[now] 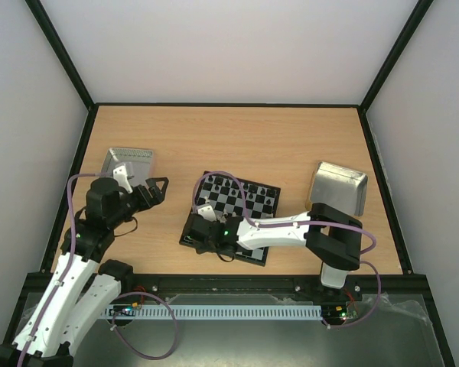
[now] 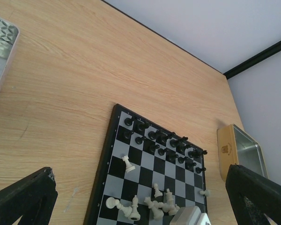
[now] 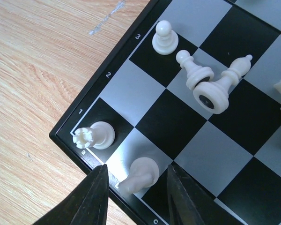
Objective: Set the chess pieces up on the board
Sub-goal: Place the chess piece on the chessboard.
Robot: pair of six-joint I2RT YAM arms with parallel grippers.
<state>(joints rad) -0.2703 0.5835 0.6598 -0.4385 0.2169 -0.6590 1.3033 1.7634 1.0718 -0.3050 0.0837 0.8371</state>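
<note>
**Cream-white piece on the back row, right jaws parted around it**

Cream-white and probably a knight, the piece (image 3: 139, 176) stands on the second square of the board's (image 3: 126, 89) near row, just beside the corner rook (image 3: 91, 136). The right gripper (image 3: 136, 168) straddles it with a sliver of daylight on each side, so it looks open and holds nothing. To finish this step well, I judge the fingers should part evenly and rise straight up. Any sideways drift could clip the rook or tip the piece. After that, the toppled bishop (image 3: 220, 91) leaning on its neighbour needs a grasp low on its stem.

The left gripper (image 2: 139, 169) hangs wide open and empty over the table (image 1: 237, 138), near the left tray (image 1: 130, 160).

Only the right wrist view shows the gaps at the fingers and the rank numbers on the border. In the overhead view the arm hides that corner. The left wrist view gives the whole picture: the black pieces (image 2: 164, 140) stand in two far rows, the white ones (image 2: 154, 206) lie jumbled along the near side, and one white piece (image 2: 205, 192) sits off the board.
</note>
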